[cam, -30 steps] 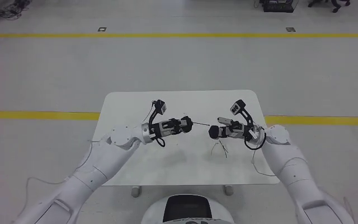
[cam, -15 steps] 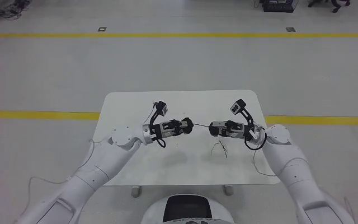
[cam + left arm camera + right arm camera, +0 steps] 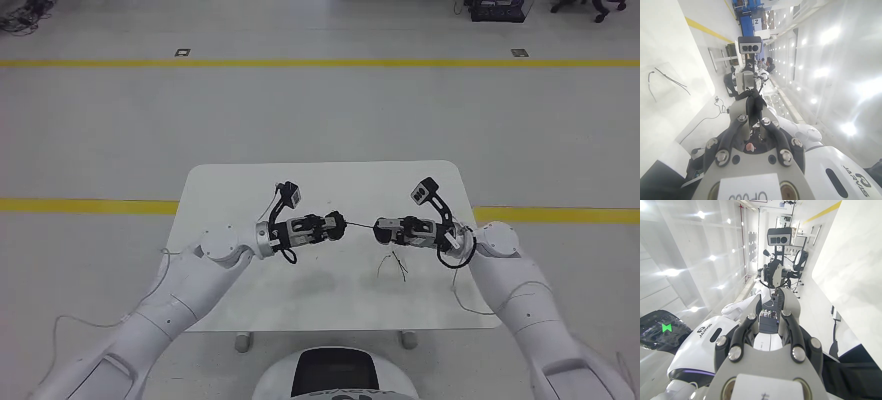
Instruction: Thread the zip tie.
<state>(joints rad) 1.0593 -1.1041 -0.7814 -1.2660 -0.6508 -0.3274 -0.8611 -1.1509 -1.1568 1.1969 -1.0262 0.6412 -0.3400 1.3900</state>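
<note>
Above the middle of the white table [image 3: 230, 190], my left gripper [image 3: 337, 223] is shut on a thin black zip tie [image 3: 358, 223]. The tie runs level toward my right gripper [image 3: 379, 229], which faces it tip to tip. In the left wrist view my left gripper [image 3: 754, 98] has its dark fingers pressed together, with the right arm's wrist camera [image 3: 749, 46] just beyond. In the right wrist view my right gripper [image 3: 772, 300] stands open, and I see no tie in the gap between its fingers [image 3: 789, 303].
Loose zip ties [image 3: 393, 265] lie on the table below the right gripper and appear again as loose zip ties [image 3: 670, 81] in the left wrist view. The table's far half is bare. A cable [image 3: 702, 121] hangs past the table's edge.
My right gripper has brought its wide-open fingers most of the way together near the free end of the tie. The left arm has barely moved.
</note>
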